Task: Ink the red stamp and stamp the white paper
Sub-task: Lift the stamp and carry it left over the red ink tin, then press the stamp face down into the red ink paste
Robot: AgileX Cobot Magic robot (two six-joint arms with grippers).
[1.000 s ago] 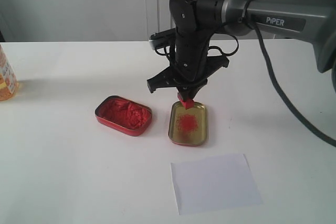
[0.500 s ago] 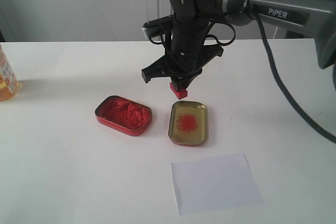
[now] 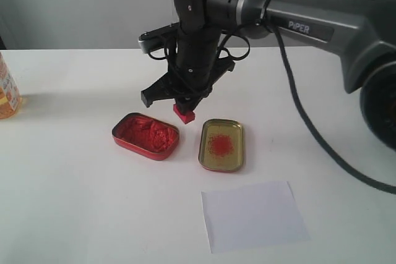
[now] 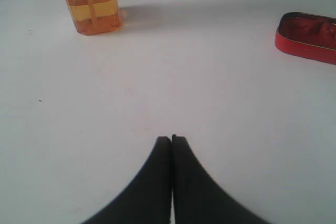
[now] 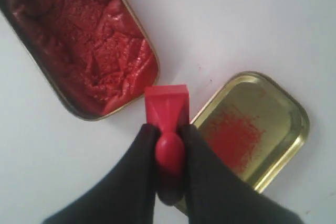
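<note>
My right gripper (image 3: pixel 184 107) (image 5: pixel 169 129) is shut on the red stamp (image 3: pixel 184 114) (image 5: pixel 167 109), gripping its rounded handle with the square base pointing down. The stamp hangs above the table between the red tin of paste (image 3: pixel 145 135) (image 5: pixel 79 40) and the gold-lined lid (image 3: pixel 221 144) (image 5: pixel 251 129) with a red smear. The white paper (image 3: pixel 253 216) lies flat nearer the front, to the right of centre; I see no imprint on it. My left gripper (image 4: pixel 171 139) is shut on nothing, low over bare table; the exterior view does not show it.
An orange translucent bottle (image 3: pixel 7 91) (image 4: pixel 90 1) stands at the table's far left edge. The right arm's dark body and cable (image 3: pixel 297 103) stretch in from the right above the table. The white table (image 3: pixel 74 202) runs under everything.
The right gripper has carried the stamp leftwards, from over the gold lid's far end to the gap beside the red paste tin. The left gripper has stayed shut and in place.
</note>
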